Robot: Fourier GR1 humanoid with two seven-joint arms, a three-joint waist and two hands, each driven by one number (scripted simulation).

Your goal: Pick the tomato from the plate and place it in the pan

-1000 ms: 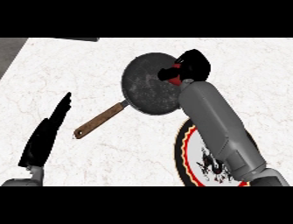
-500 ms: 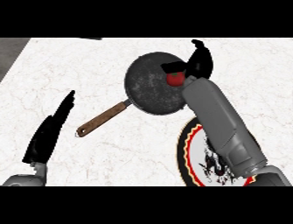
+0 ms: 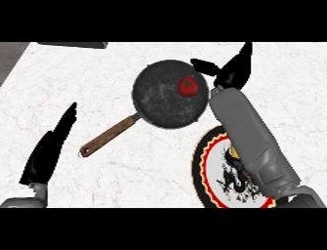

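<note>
— Head view: where's the tomato (image 3: 187, 86)?
— Inside the frying pan (image 3: 170, 93), toward its three o'clock rim.
— What changed?
— A second ago the right hand (image 3: 229, 71) held it; now its fingers are spread, empty. The placing looks done; the left hand (image 3: 51, 145) rests flat at eight o'clock.

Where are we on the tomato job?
Looks essentially done: the tomato lies inside the pan, and the plate shows no tomato. The right robot hand is open beside the pan's rim, holding nothing. The left robot hand rests open at lower left. Only pulling the right arm away remains.
</note>
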